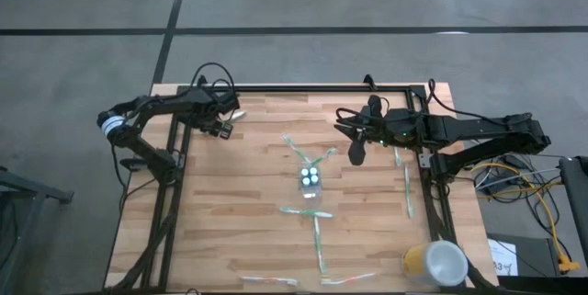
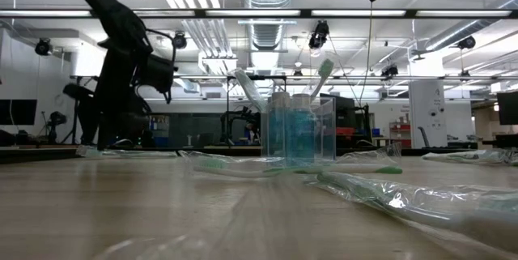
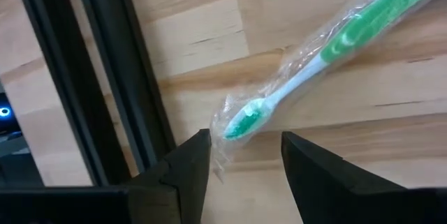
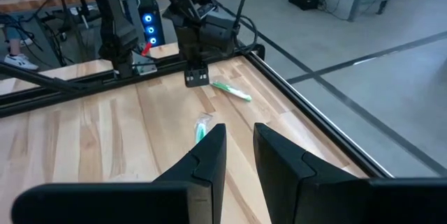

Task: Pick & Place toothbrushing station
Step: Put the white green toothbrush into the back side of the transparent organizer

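On the wooden table (image 1: pixel 248 175), the left gripper (image 3: pixel 241 155), fingers apart, hovers at the far-left corner over a wrapped toothbrush (image 3: pixel 328 49) whose bristle end lies nearest, handle running away, while the right gripper (image 1: pixel 356 154) waits mid-table, fingers apart.

A clear cup (image 1: pixel 310 181) stood at the table's (image 1: pixel 230 231) centre with tubes (image 1: pixel 310 177) inside; toothbrushes (image 1: pixel 318 244) lay scattered around it toward the near edge and right side. The left gripper (image 1: pixel 223 128) hung over a wrapped toothbrush (image 3: pixel 314 63) at the far-left corner, the right gripper (image 1: pixel 356 153) right of centre, a yellow cup (image 1: pixel 434 264) in the near-right corner
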`<act>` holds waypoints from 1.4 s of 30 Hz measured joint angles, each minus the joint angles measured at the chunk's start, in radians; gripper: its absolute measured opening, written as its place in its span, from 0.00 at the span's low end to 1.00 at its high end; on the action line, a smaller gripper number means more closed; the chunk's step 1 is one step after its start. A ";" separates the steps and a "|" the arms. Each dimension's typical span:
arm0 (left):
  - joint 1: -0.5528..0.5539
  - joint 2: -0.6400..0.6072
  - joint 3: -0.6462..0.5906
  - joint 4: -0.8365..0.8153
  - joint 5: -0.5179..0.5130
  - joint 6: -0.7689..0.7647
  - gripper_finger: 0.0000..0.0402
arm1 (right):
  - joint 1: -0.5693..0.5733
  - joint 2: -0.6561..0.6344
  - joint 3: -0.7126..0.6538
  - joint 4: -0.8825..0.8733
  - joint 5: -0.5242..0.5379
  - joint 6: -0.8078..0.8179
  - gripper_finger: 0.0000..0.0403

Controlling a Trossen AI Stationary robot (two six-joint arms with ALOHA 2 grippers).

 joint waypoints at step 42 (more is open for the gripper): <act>0.005 -0.008 -0.019 0.056 0.093 0.078 0.03 | 0.000 0.000 0.000 0.000 0.000 0.000 0.17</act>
